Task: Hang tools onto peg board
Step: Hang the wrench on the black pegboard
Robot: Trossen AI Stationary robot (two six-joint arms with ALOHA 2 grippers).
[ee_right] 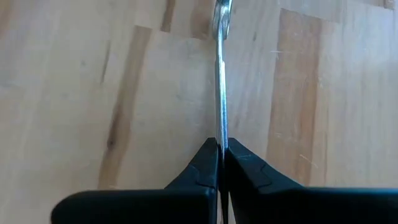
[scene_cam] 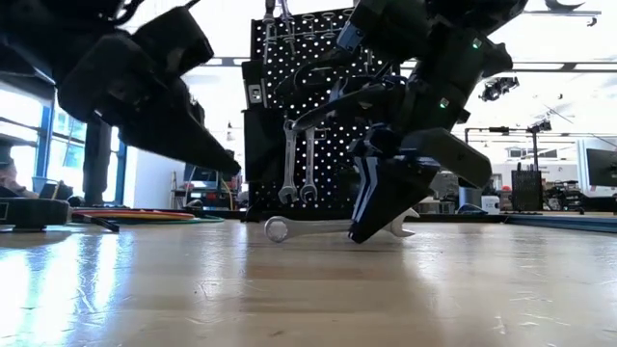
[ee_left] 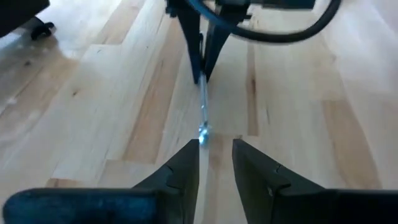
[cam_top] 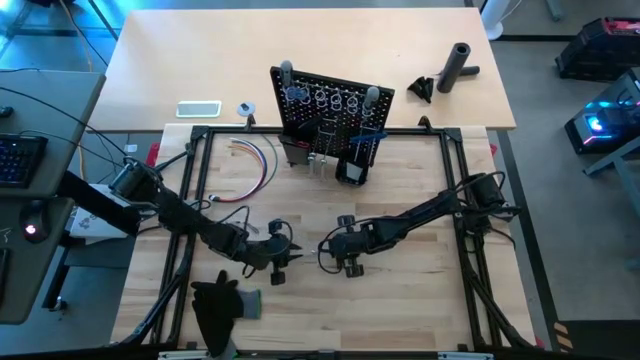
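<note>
Two dark, jointed arms with black cabling looped alongside. Matte black wedge-shaped fingers, stepped at the tips. Small green indicator lights on one wrist housing.

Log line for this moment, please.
right gripper: shut on wrench, on table | left gripper: open at wrench's other end | peg board: two wrenches hung

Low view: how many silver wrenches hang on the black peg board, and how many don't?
Silver wrenches hanging on black perforated peg board: 2
Silver wrench clamped in right gripper at wooden table, left gripper open nearby: 1
Total: 3
</note>
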